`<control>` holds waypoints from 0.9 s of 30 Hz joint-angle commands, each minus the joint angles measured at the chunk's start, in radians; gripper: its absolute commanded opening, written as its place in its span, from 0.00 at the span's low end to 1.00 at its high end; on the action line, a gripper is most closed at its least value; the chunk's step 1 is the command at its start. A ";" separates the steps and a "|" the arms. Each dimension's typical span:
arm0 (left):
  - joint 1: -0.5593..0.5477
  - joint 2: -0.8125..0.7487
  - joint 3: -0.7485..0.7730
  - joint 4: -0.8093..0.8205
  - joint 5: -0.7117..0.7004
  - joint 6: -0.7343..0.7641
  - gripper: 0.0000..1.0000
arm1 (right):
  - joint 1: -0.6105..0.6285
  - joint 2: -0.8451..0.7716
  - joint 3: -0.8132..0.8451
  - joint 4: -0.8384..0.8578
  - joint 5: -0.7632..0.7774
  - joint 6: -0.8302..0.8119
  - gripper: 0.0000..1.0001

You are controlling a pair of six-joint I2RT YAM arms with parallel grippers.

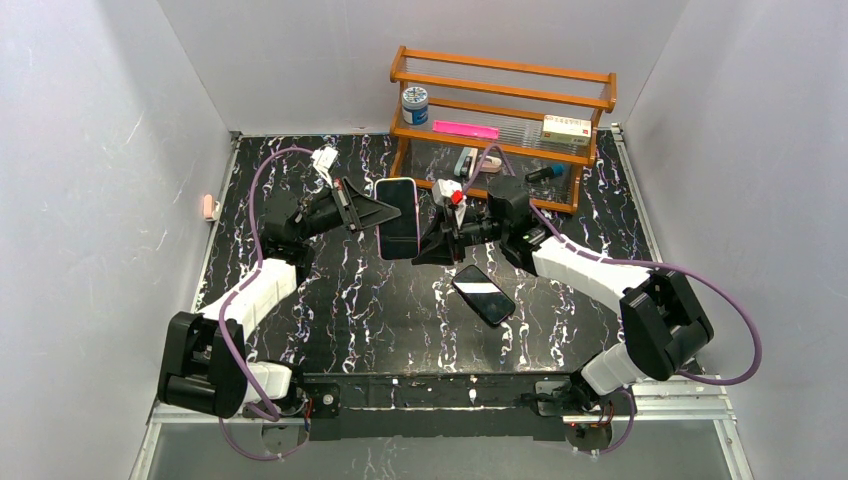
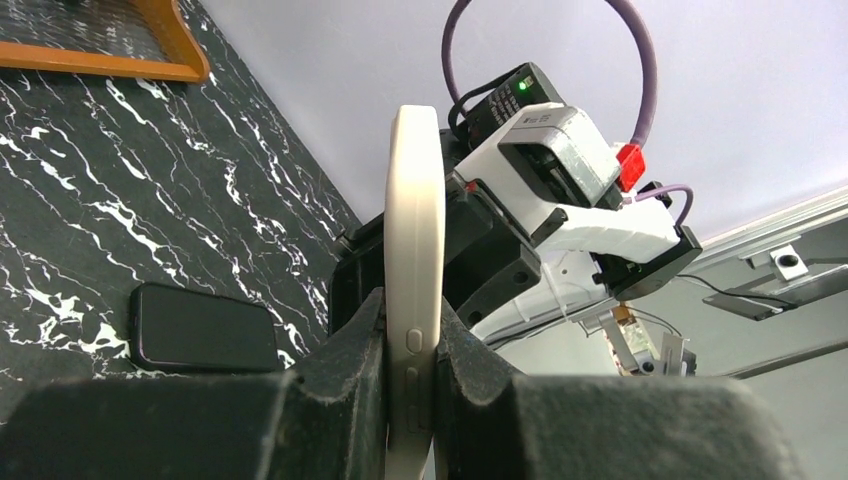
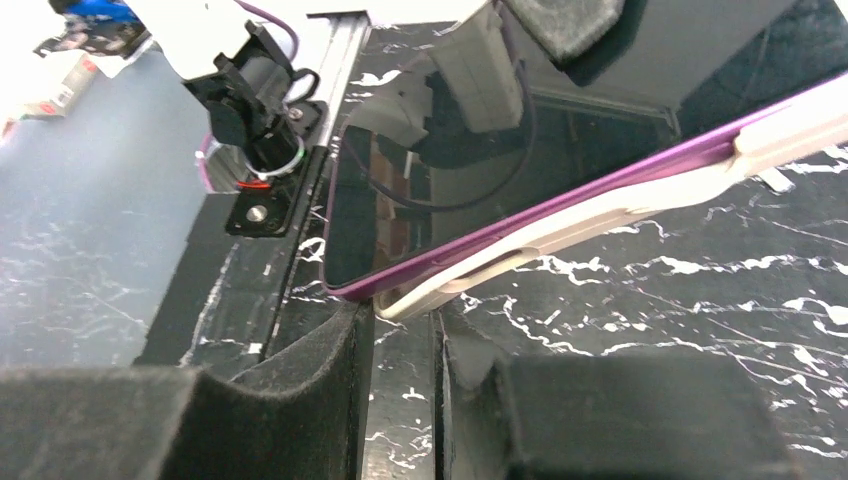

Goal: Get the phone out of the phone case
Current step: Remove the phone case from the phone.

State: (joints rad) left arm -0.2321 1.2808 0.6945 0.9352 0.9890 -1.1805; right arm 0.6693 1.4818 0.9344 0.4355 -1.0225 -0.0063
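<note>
Left fingers [image 2: 340, 390] clamping a smooth cream phone case [image 2: 415, 230] aloft toward twelve o'clock over the veined black worktop [image 1: 380, 310], glossy purple-rimmed phone [image 3: 440, 170] gaping from its rounded corner, right fingers [image 3: 300, 390] sitting close-set there, grip unclear.

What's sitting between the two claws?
The phone in its phone case: left claw clamps one side, right claw is at a corner. Nothing else between them; top view shows it.
</note>
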 commanded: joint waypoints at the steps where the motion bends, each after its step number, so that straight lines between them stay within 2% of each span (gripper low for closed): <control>1: -0.050 -0.040 0.006 0.030 -0.001 -0.108 0.00 | 0.019 0.011 0.073 0.004 0.206 -0.177 0.01; 5: -0.065 -0.043 0.011 0.030 -0.003 -0.114 0.00 | 0.019 0.006 0.065 0.035 0.274 -0.189 0.01; 10: -0.070 -0.061 -0.001 0.031 -0.006 -0.098 0.00 | 0.001 -0.017 0.005 0.215 0.284 -0.013 0.01; 14: -0.069 -0.062 -0.023 0.031 -0.017 -0.087 0.00 | -0.012 -0.034 -0.049 0.368 0.264 0.212 0.10; 19: -0.071 -0.072 -0.037 0.031 -0.032 -0.065 0.00 | -0.021 -0.036 -0.067 0.474 0.255 0.407 0.22; 27: -0.071 -0.076 -0.068 0.031 -0.055 -0.042 0.00 | -0.037 -0.016 -0.103 0.667 0.275 0.681 0.31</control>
State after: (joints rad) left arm -0.2535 1.2354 0.6552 0.9703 0.8490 -1.2064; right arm 0.6453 1.4765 0.8108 0.7975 -0.8669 0.5068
